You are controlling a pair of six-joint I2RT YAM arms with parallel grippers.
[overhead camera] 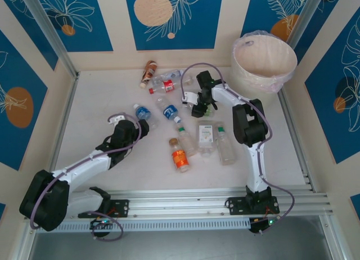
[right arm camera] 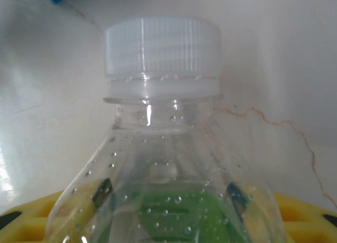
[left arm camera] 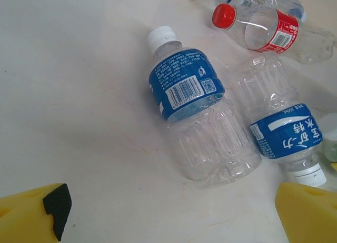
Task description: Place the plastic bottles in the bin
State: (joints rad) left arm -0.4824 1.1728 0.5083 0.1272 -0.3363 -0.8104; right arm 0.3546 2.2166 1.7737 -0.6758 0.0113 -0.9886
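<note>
The right gripper (overhead camera: 203, 105) is closed around a green-labelled bottle (right arm camera: 163, 148) (white cap), left of the bin (overhead camera: 250, 77). The left gripper (left arm camera: 179, 211) hangs wide open over a blue-labelled bottle (left arm camera: 195, 111) lying on the table (overhead camera: 101, 102).

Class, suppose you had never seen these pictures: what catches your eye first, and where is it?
A clear bottle with a white cap and green label, gripped in the right hand, looms close up in the right wrist view. From above, plastic bottles lie scattered across the white table, and the big cream bin stands at the far right corner.
</note>
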